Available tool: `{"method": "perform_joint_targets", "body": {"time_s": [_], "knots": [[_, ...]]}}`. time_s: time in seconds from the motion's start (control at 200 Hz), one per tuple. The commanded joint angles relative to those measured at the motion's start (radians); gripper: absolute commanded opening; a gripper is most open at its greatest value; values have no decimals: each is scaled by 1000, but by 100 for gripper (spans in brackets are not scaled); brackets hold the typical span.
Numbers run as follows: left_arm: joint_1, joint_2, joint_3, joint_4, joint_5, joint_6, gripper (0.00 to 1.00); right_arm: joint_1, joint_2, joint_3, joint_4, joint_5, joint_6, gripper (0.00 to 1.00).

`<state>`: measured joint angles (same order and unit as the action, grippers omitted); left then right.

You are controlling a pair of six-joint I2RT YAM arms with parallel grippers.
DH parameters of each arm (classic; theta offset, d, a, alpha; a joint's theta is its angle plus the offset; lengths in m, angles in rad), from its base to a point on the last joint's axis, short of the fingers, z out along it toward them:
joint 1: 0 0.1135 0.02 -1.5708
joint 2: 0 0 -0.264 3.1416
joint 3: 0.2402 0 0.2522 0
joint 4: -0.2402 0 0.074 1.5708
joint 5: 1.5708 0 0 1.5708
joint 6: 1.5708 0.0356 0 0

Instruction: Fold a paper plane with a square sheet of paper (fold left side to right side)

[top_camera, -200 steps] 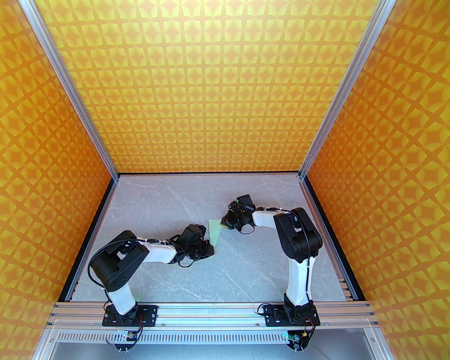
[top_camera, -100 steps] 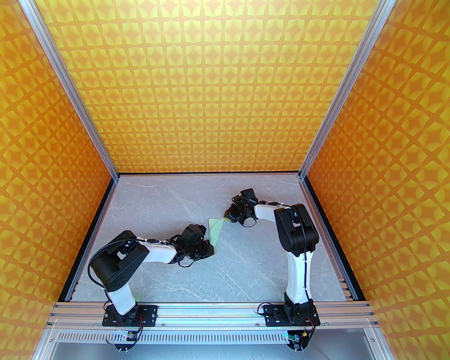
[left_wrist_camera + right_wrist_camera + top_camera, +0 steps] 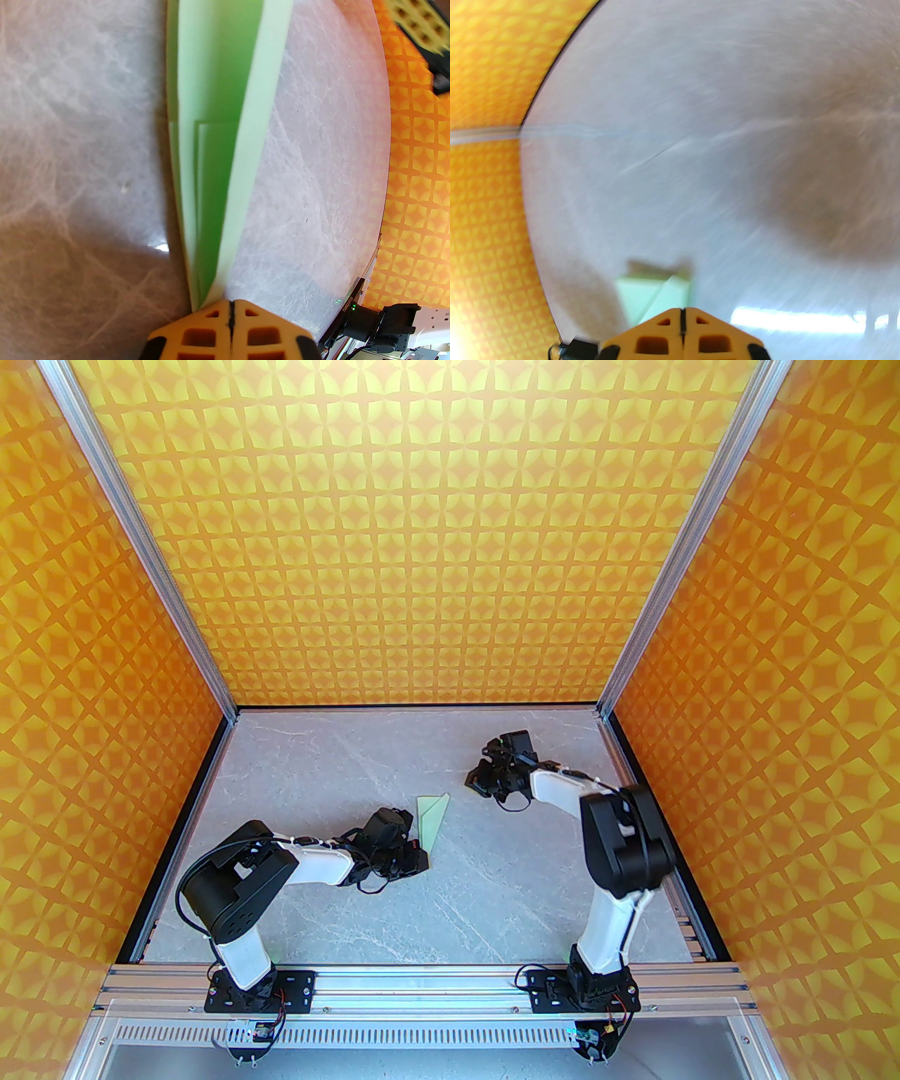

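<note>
The square sheet of paper is folded into a slim, pointed pale-green paper plane that lies mid-table with its wide end far and its point near. My left gripper is shut, with its tips resting on the near point. In the left wrist view the paper plane fans out from my shut fingertips, its right flap lifted. I cannot tell whether the paper is pinched or only pressed. My right gripper is shut and holds nothing, hovering right of the wide end. The right wrist view shows that end of the paper plane just beyond the right gripper.
The grey marble table is enclosed by orange patterned walls on the left, back and right. An aluminium rail carrying both arm bases runs along the near edge. The right arm's elbow stands high near the right wall.
My right gripper has pulled away from the paper's far corner, moving right and back, and its elbow swung right. The paper's wide end now lies uncovered. The left arm has not moved.
</note>
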<state>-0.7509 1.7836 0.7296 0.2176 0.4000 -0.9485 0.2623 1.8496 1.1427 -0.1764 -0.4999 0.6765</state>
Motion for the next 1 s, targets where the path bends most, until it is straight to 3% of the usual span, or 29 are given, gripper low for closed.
{"method": "perform_joint_targets", "body": {"time_s": [0.0,0.365,0.715,0.995], "knots": [[-15,69,-33,-196,-7,22,0,58,-4,-70,81,-43,36,0],[-14,66,-33,-199,-8,21,0,113,92,-121,241,-105,125,0],[-13,35,1,-244,-7,36,0,117,154,-111,187,-67,86,0],[9,-19,164,-347,-7,91,0,117,155,-105,116,-19,49,0]]}}
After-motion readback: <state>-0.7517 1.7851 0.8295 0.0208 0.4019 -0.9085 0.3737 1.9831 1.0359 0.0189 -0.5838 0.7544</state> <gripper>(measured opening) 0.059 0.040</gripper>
